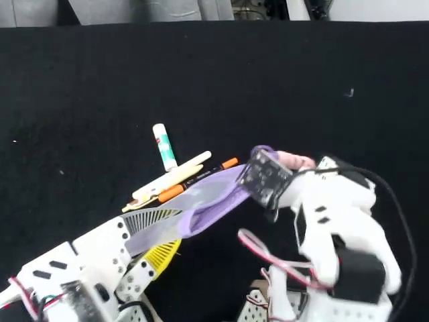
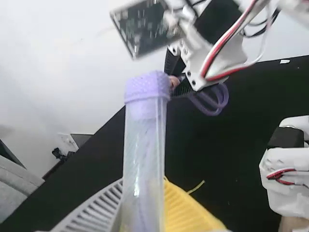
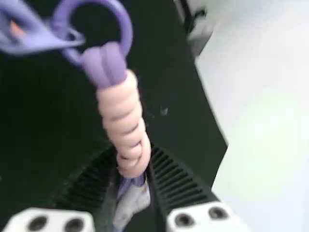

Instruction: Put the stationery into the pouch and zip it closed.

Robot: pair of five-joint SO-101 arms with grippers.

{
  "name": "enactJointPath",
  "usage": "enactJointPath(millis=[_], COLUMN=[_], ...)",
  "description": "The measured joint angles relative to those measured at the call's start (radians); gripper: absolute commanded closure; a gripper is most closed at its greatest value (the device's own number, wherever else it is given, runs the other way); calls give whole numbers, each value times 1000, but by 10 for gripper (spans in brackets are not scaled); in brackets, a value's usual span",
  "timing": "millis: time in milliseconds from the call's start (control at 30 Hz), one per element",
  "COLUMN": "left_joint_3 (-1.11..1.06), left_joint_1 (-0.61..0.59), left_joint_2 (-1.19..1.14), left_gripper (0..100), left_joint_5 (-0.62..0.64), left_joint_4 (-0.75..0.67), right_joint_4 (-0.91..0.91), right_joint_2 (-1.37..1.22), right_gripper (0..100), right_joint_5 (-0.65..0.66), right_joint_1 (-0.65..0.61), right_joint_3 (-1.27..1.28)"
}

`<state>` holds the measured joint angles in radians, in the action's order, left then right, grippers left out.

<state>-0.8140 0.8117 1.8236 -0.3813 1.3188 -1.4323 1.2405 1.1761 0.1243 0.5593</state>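
Note:
The translucent pouch (image 1: pixel 201 201) with purple ends hangs tilted above the table between my two arms. My left gripper (image 1: pixel 157 235) is shut on the pouch's near end, its grey and yellow fingers (image 2: pixel 188 212) either side of the pouch (image 2: pixel 144 159). My right gripper (image 1: pixel 285 164) is shut on the pink spiral zip charm (image 3: pixel 126 130), which hangs from a purple ring (image 3: pixel 96 21) at the pouch's far end. On the table under the pouch lie a cream pen (image 1: pixel 171 178) and an orange marker (image 1: pixel 201 178). A white glue stick (image 1: pixel 164 147) lies just beyond them.
The black table (image 1: pixel 301 80) stretches wide behind and to both sides of the stationery. The right arm's body (image 1: pixel 342 235) and red cable stand at the near right. The right arm's camera board (image 2: pixel 145 24) hangs above the pouch's purple end.

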Motion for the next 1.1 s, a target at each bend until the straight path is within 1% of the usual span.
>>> enactJointPath(millis=[133,200,267,367,433,467,567,667,800,1000,1100], left_joint_3=[-11,-11,-11,-11,-11,-11,-11,-9,23,133,213], left_joint_1=[0,-2,-2,-2,-3,-3,-3,-3,-3,-9,-92], left_joint_2=[0,0,0,0,0,0,0,0,0,0,0], left_gripper=[966,935,865,733,665,646,639,640,639,640,640], left_joint_5=[0,0,5,17,58,86,167,219,235,235,238], left_joint_4=[0,0,0,0,0,0,0,-2,-2,46,46], right_joint_4=[-84,-100,-104,-104,-104,-104,-104,-104,-104,-104,-104], right_joint_2=[8,8,8,8,8,8,8,8,8,8,8], right_gripper=[988,988,988,988,988,988,988,988,988,988,988], right_joint_5=[-92,-127,-161,-198,-221,-233,-270,-313,-365,-439,-482], right_joint_1=[-91,-112,-117,-121,-121,-121,-124,-124,-124,-124,-115], right_joint_3=[-164,-224,-270,-308,-325,-334,-365,-405,-446,-450,-450])
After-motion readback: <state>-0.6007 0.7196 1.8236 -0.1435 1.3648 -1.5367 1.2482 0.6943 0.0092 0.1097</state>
